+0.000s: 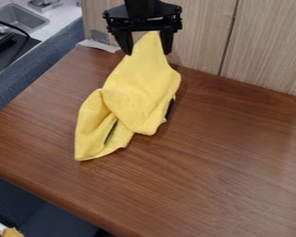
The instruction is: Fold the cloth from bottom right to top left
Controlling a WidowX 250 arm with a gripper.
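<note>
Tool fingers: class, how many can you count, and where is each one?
2. On the tool, one finger hangs picture-left of the upper tip of the yellow cloth, the other finger picture-right. None seems hidden.

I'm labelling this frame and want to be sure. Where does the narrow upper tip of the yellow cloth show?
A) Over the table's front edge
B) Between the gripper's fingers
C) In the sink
B: the yellow cloth narrows upward to a tip between the gripper's spread fingers.
</note>
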